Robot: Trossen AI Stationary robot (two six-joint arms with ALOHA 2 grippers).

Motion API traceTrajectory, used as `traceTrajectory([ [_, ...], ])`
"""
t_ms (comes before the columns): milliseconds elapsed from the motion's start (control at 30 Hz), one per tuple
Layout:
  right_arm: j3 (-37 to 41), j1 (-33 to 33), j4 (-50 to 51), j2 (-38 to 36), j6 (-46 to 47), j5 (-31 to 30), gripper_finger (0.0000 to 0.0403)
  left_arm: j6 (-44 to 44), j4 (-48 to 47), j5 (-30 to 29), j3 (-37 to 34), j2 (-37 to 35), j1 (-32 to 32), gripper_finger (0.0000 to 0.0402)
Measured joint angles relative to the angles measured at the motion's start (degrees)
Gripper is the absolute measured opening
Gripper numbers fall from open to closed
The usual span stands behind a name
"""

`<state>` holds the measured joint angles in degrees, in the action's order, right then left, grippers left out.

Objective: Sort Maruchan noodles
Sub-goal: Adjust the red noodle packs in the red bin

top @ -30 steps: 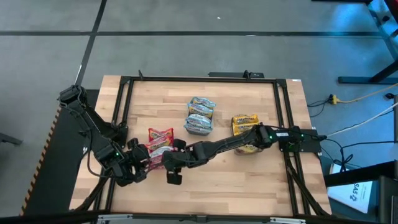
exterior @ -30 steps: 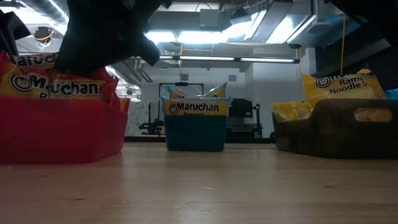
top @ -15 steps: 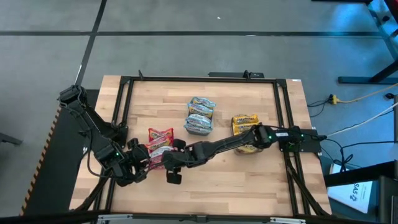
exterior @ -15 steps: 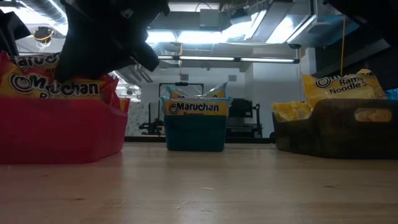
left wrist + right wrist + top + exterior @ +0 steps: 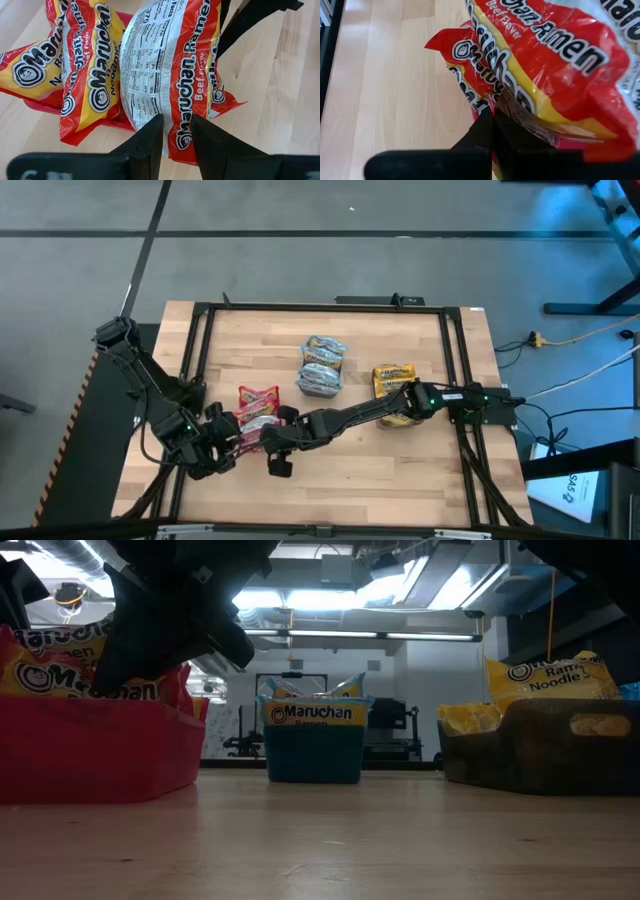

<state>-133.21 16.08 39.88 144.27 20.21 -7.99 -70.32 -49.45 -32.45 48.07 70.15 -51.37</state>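
the red maruchan noodles (image 5: pixel 165 75) are glossy, crinkly packets, red with a yellow band and white lettering reading "ramen" and "beef"; one shows its white nutrition panel. they stand bunched in the red bin (image 5: pixel 95 755) at the left front of the desk (image 5: pixel 380 470). blue packets (image 5: pixel 322 365) fill a teal bin (image 5: pixel 314 752) at the desk's middle, yellow packets (image 5: pixel 394 378) a dark bin (image 5: pixel 540 745) to the right. the left claw (image 5: pixel 175 135) sits just at the edge of a red packet, its jaws narrowly apart with nothing clamped. the right claw (image 5: pixel 493 131) is closed, its fingers together, against the red packets.
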Motion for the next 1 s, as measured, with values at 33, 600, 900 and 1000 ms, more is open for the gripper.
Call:
traceTrajectory([
  [33, 0.0, 0.0, 0.0, 0.0, 0.0, 0.0, 0.0005, 0.0, 0.0, 0.0, 0.0, 0.0, 0.0, 0.0095],
  [600, 0.0, 0.5, -1.3, -0.1, 0.3, -1.1, 0.0001, 0.0, 0.1, 0.1, 0.0, 0.0, 0.0, 0.0095],
  [900, 0.0, 1.2, -1.6, -1.5, -0.8, -3.0, 0.0, 0.0, 0.1, 0.1, 0.0, 0.0, 0.0, 0.0095],
  [1000, 0.0, 1.3, -2.9, -1.6, -1.0, -2.9, 0.0, 0.0, 0.1, 0.2, 0.0, 0.0, 0.0, 0.0095],
])
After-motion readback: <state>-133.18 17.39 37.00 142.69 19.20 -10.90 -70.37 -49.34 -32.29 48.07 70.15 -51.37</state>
